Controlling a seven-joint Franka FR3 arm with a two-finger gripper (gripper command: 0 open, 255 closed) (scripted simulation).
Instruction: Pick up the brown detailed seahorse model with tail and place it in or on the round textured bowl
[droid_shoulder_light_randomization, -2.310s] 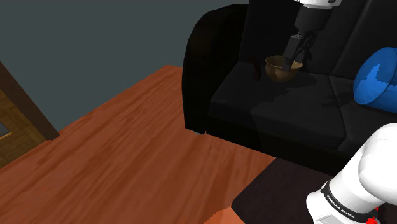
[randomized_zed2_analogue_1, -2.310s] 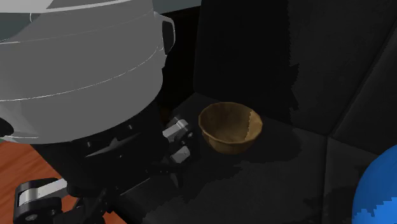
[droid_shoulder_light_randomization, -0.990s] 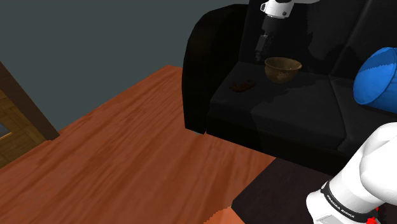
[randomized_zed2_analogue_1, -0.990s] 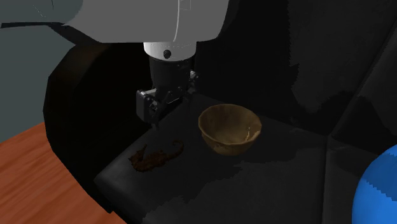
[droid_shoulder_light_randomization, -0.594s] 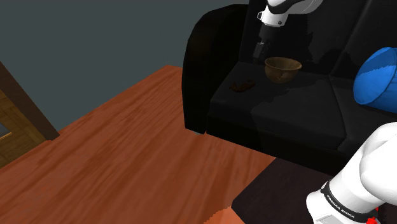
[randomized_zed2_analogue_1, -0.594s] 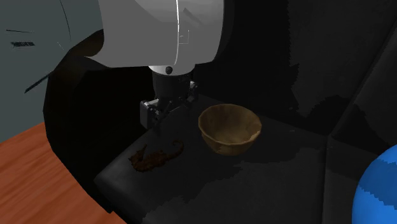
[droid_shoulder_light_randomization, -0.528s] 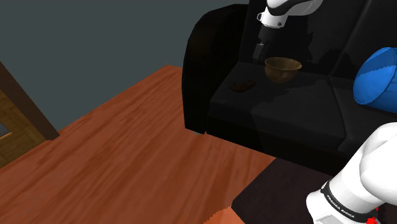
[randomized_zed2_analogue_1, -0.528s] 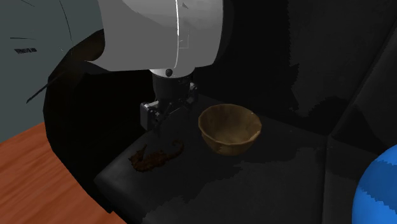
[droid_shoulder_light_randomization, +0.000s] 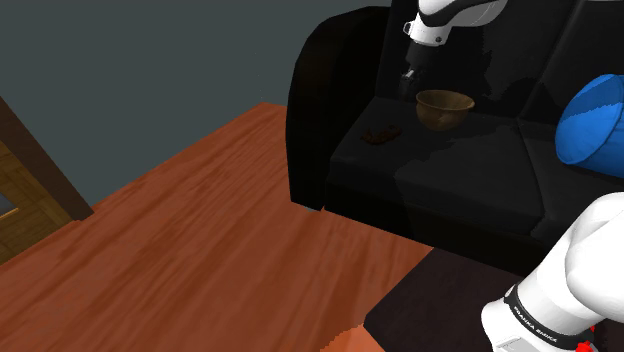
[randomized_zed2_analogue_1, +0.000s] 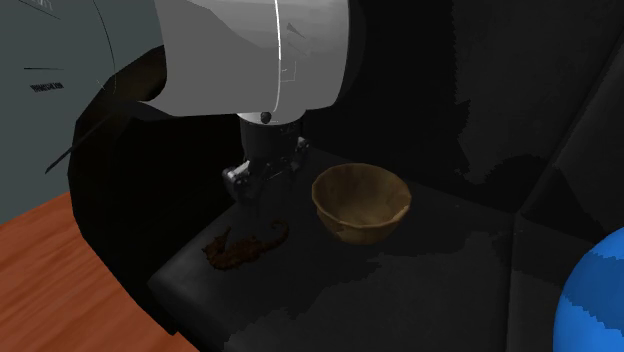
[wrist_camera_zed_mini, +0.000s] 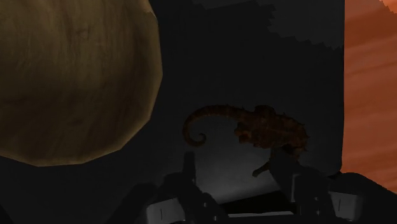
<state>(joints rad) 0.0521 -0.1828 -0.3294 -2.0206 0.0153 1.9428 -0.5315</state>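
Note:
The brown seahorse lies flat on the black sofa seat, its curled tail pointing toward the round brown bowl. My gripper hangs above it, open, with nothing between the fingers. In the shoulder view the gripper hovers between the sofa's armrest and the bowl, above and behind the seahorse. In the second exterior view the gripper is just over the seahorse, and the empty bowl sits beside them.
A tall black armrest rises close beside the seahorse, and the sofa back stands behind the bowl. A blue cushion rests at the seat's far end. Wooden floor lies in front of the sofa.
The gripper left the bowl's side and swung over toward the seahorse, which now lies flat on the seat. Over the last half second it has only turned slightly and eased down a little.

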